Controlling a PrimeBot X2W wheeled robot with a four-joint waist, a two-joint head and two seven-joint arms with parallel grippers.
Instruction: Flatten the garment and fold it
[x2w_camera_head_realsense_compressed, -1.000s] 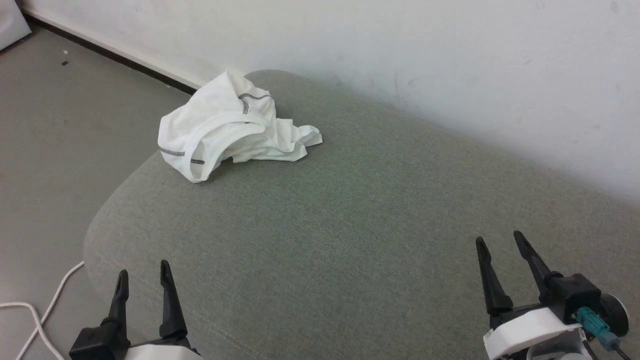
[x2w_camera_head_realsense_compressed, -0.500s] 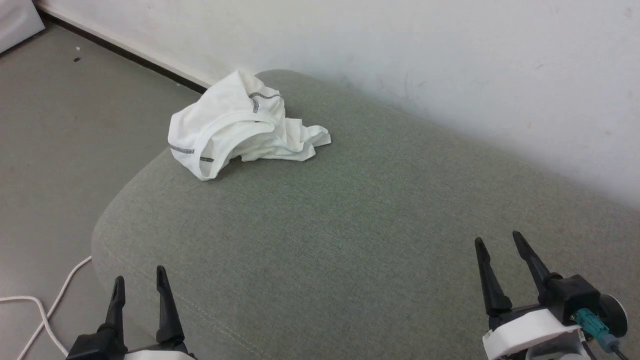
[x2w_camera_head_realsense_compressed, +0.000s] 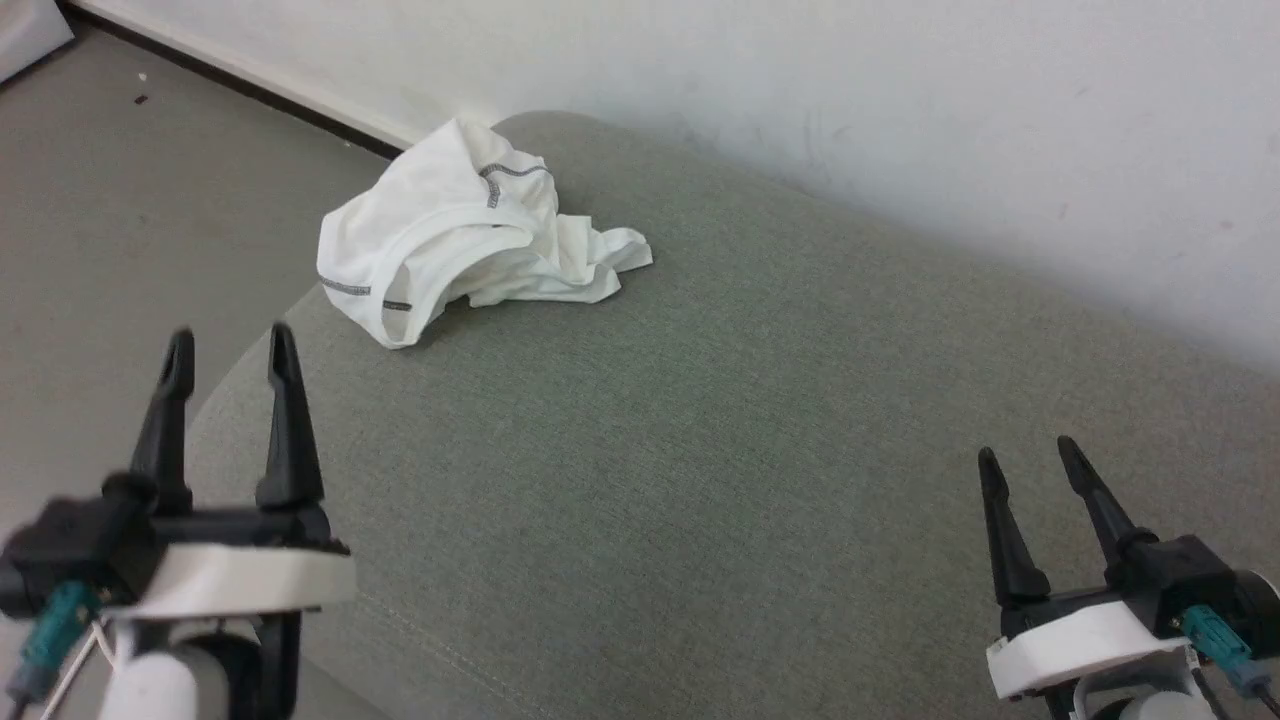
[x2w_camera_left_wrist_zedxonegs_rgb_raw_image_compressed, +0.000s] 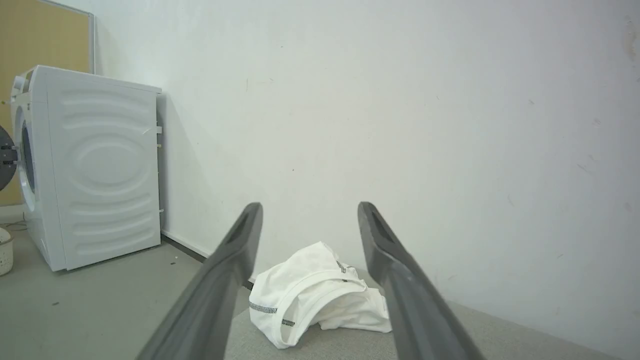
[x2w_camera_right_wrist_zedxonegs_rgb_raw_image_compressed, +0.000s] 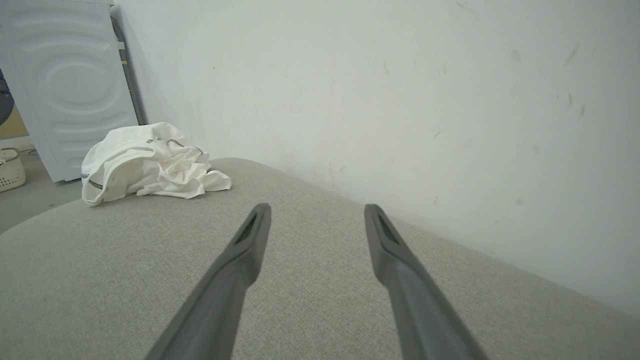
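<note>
The garment (x2w_camera_head_realsense_compressed: 470, 235) lies crumpled in a white heap with dark grey zigzag seams at the far left corner of the grey-green cushion (x2w_camera_head_realsense_compressed: 700, 420). The left wrist view holds the garment (x2w_camera_left_wrist_zedxonegs_rgb_raw_image_compressed: 315, 295) between and beyond my fingers; the right wrist view has the garment (x2w_camera_right_wrist_zedxonegs_rgb_raw_image_compressed: 147, 162) at upper left. My left gripper (x2w_camera_head_realsense_compressed: 228, 345) hangs open over the cushion's left edge, short of the heap, nothing between its fingers. My right gripper (x2w_camera_head_realsense_compressed: 1030, 455) stands open at the lower right, far from the cloth.
A white wall (x2w_camera_head_realsense_compressed: 900, 120) runs right behind the cushion. Grey floor (x2w_camera_head_realsense_compressed: 130, 210) lies to the left. A white washing machine (x2w_camera_left_wrist_zedxonegs_rgb_raw_image_compressed: 90, 170) stands by the wall, with a pale basket (x2w_camera_right_wrist_zedxonegs_rgb_raw_image_compressed: 10, 170) on the floor beside it.
My left gripper has risen and moved forward toward the garment. The right gripper has barely moved. The camera has shifted a little; the garment lies as before.
</note>
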